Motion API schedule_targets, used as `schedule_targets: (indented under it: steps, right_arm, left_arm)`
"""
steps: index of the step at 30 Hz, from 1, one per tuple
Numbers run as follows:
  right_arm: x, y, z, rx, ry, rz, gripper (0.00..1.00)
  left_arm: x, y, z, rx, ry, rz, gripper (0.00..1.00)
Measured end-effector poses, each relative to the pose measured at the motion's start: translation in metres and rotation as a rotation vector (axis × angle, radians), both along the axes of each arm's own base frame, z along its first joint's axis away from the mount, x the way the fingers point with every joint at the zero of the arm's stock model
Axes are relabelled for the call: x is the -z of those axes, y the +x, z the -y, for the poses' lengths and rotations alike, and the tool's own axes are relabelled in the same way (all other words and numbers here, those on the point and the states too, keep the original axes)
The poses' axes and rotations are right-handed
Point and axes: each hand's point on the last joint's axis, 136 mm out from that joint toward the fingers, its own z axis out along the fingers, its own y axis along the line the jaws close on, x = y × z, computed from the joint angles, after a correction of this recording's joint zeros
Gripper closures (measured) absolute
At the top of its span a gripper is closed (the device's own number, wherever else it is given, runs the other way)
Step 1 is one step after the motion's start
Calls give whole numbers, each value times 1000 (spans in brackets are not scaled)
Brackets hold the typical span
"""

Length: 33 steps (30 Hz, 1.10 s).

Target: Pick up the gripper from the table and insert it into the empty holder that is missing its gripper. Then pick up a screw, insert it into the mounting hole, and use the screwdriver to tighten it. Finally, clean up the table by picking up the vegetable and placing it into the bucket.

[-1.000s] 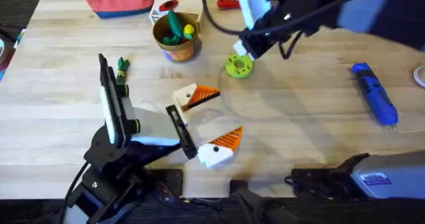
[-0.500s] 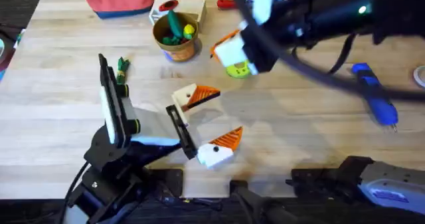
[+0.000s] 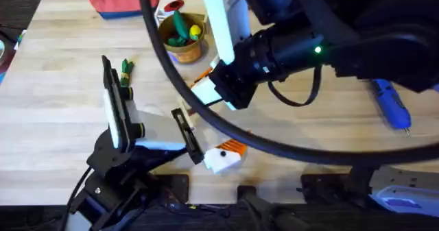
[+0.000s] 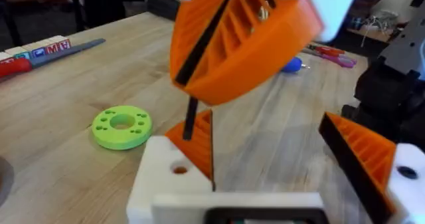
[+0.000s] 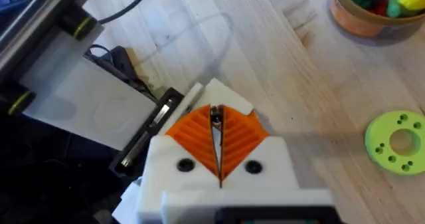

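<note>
My right claw (image 5: 218, 144) pinched narrow on a small dark screw (image 5: 216, 115), above my left claw (image 4: 279, 157) spread wide, bucket (image 3: 182, 40) at the table's (image 3: 62, 80) far side, screwdriver (image 3: 392, 106) right.

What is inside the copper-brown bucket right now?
The bucket holds a bright green curved toy and a yellow toy. What lies beneath them is covered. The dark-green vegetable is on the table, outside it.

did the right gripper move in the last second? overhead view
Yes. The right gripper has come from beside the green ring toward the near-left, now over the left arm's jaw, nearer the left gripper; the bucket stayed put.
</note>
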Motion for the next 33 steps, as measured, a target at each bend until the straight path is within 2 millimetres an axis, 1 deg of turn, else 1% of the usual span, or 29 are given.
schedule_targets:
  steps: [16, 20, 26, 30, 33]
  right_arm:
    - [17, 2, -5, 13, -39, -42, 998]
    - [19, 4, -3, 25, -49, -32, 998]
    - [22, 2, 1, 28, -70, -41, 998]
    - [22, 0, -1, 21, -71, -39, 998]
    - [26, -2, -4, 11, -80, -44, 998]
  left_arm:
    - [0, 0, 0, 0, 0, 0, 15]
    - [0, 0, 0, 0, 0, 0, 14]
    - [1, 0, 0, 0, 2, -3, 14]
    - [1, 0, 0, 0, 2, -3, 14]
    - [1, 0, 0, -1, 2, -4, 14]
